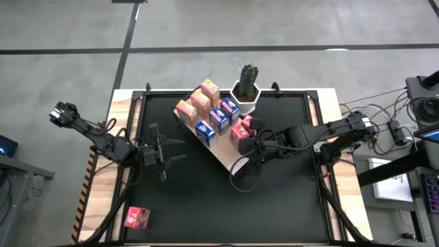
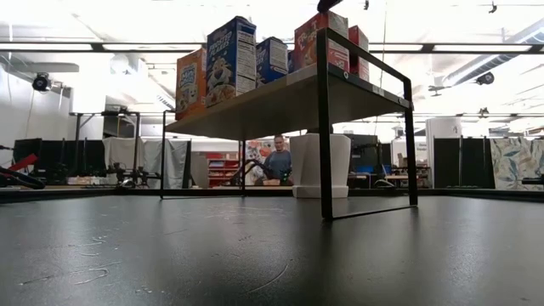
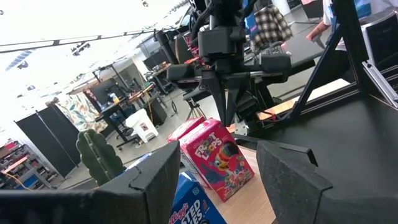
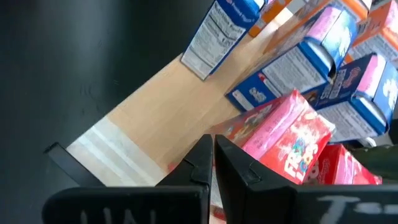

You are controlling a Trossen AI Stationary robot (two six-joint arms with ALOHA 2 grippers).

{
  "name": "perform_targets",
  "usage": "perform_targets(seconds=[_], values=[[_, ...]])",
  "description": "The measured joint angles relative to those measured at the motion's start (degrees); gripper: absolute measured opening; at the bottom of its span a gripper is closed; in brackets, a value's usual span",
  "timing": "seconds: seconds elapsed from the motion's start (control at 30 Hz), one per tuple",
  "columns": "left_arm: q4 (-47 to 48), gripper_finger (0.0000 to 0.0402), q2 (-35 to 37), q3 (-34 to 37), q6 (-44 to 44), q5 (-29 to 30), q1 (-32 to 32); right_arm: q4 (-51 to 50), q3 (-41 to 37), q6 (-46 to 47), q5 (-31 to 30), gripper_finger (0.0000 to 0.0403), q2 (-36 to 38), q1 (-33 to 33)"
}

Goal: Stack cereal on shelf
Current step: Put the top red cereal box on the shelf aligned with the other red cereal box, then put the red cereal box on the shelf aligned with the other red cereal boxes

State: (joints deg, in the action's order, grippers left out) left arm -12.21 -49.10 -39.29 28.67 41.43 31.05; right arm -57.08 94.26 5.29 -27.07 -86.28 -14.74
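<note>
The shelf [image 1: 232,162] is a light-wood board on black legs, lying aslant mid-table. Several cereal boxes stand on it: orange [image 1: 199,103], blue [image 1: 212,123] and, nearest the bare end, pink [image 1: 240,132]. My right gripper [image 1: 249,143] is shut and slants down over the board, right beside the pink box [image 4: 286,137]. My left gripper [image 1: 162,156] hangs open and level to the left of the shelf, with nothing between its fingers. It points at the pink box [image 3: 217,158]. One more pink box [image 1: 137,218] lies on the table's near left corner. My right gripper's shut fingertips [image 4: 205,152] stand at the pink box's near corner [image 4: 233,130], coming from above and the table's right. Whether they touch the box, I cannot tell.
A cactus in a white pot [image 1: 245,95] stands behind the shelf's far end. The board's near end [image 4: 118,143] is bare. Black tabletop [image 1: 199,199] lies free in front of the shelf. A person [image 2: 276,161] sits in the room beyond.
</note>
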Motion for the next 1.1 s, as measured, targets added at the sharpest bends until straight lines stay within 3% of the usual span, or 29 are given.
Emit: perform_targets(seconds=[1.1], values=[[0.0, 0.0197, 0.0, 0.0, 0.0, 0.0, 0.0, -1.6, 0.0, 0.7, 0.0, 0.0009, 0.0, -0.2]])
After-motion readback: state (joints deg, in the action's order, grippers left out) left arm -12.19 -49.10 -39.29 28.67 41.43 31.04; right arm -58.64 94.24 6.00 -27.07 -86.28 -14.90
